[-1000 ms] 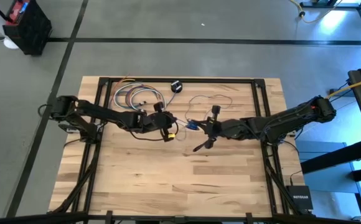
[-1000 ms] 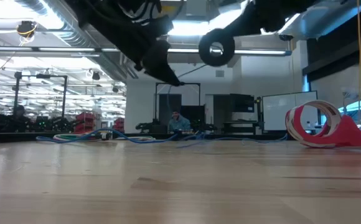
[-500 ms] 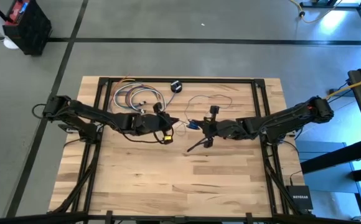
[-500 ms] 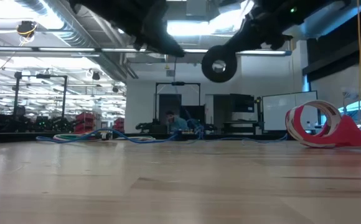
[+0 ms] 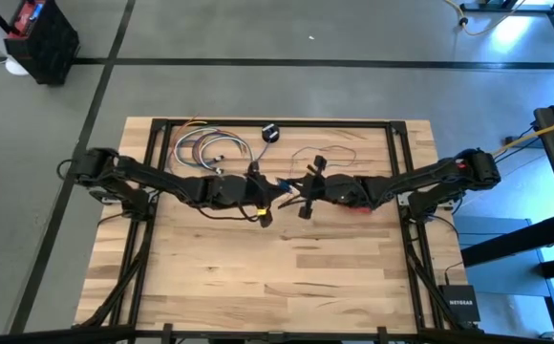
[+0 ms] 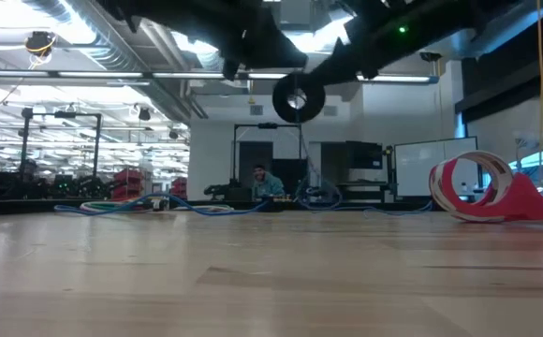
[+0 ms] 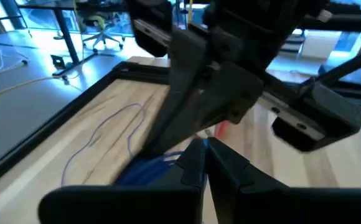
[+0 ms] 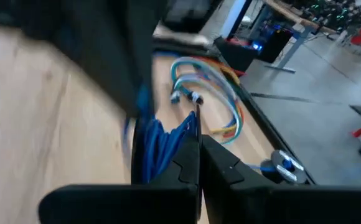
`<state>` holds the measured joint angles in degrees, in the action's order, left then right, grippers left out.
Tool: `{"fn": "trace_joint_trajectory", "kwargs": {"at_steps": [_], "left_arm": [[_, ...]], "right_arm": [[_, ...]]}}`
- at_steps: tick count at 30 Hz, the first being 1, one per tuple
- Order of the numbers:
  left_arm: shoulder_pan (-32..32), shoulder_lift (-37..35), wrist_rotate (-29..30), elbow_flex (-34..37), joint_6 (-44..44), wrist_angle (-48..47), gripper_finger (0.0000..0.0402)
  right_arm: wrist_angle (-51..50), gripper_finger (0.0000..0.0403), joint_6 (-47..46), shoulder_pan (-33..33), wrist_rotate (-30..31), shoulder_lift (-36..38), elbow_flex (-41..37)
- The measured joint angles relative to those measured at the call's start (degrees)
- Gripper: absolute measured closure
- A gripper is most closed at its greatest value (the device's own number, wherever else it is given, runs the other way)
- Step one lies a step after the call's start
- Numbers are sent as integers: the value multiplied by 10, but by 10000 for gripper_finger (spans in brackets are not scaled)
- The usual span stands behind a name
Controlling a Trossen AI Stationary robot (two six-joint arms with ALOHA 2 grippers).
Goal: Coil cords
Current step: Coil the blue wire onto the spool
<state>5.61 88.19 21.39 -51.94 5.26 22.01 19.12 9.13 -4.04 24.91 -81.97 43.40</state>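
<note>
1. Wooden desk under both arms; the black puck lies near its far edge.
2. Left hand and right hand meet mid-desk, nearly touching, both pinched shut on a blue cord bundle between them.
3. Thin cord trails beyond the puck's right.
4. Compared with a second ago, the hands have drawn closer together.

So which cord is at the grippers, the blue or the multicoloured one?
The blue cord, bunched at the tips of the right gripper, close to the left gripper. The multicoloured coil lies apart, untouched.
</note>
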Motion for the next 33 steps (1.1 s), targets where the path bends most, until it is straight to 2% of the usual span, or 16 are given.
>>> {"fn": "trace_joint_trajectory", "kwargs": {"at_steps": [12, 19, 25, 29, 33], "left_arm": [[0, 63, 1, -2, -2, 125, 396], [2, 66, -13, -2, -32, 121, 379], [-5, 66, -10, -4, -42, 116, 322], [-5, 66, -7, -4, -54, 74, 276], [2, 65, -4, -4, -59, 49, 252]], "right_arm": [[67, 400, -33, 4, 5, -4, -2], [111, 400, -30, 3, 9, 3, 2], [119, 400, -29, 3, 10, 3, 2], [130, 400, -24, 4, 10, 6, 2], [133, 400, 1, 3, 17, 19, 10]]}}
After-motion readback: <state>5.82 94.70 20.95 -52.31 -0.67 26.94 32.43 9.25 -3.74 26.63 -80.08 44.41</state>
